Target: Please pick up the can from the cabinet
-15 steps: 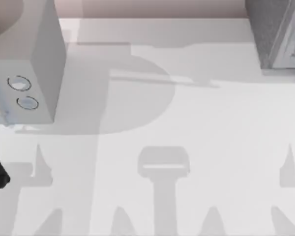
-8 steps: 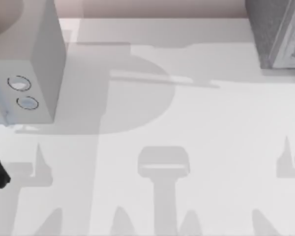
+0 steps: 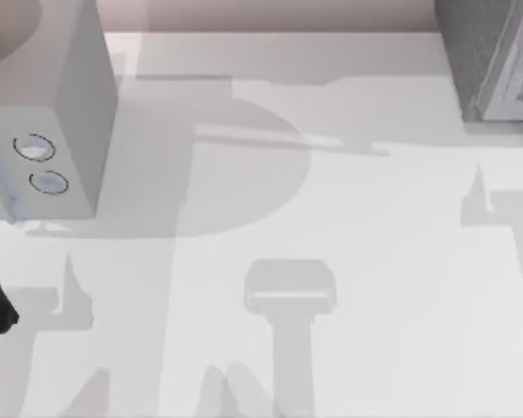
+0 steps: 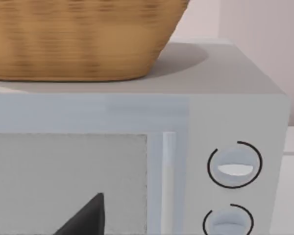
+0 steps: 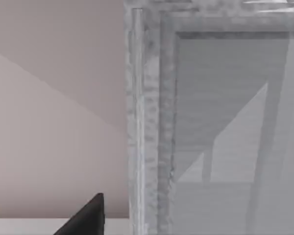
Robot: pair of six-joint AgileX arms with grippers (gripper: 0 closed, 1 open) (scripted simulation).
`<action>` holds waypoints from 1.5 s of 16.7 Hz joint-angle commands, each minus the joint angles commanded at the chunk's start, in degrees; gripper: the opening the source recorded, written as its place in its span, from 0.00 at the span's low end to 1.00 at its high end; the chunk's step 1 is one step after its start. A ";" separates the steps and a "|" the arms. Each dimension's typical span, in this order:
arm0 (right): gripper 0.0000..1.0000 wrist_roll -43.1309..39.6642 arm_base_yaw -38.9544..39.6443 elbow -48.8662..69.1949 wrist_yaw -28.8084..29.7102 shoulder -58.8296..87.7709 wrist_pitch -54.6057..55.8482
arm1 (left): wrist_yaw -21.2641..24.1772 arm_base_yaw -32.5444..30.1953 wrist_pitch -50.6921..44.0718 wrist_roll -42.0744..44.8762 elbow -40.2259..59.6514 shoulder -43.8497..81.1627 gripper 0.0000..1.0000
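Right arm's shadow shifted toward one cabinet (image 3: 492,61); one table (image 3: 357,218)

A rendered kitchen-style tabletop: a microwave-like box (image 4: 137,161) topped by a wicker basket (image 4: 83,39), beside a speckled cabinet (image 3: 484,57).

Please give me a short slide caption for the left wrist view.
Left wrist view: woven basket resting on a pale grey microwave with two round dials.

white table (image 3: 349,218), shadow-streaked; pinkish wall (image 5: 54,98) behind.
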 joint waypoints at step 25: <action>1.00 0.04 9.39 52.27 10.76 47.22 -3.35 | 0.00 0.00 0.00 0.00 0.00 0.00 1.00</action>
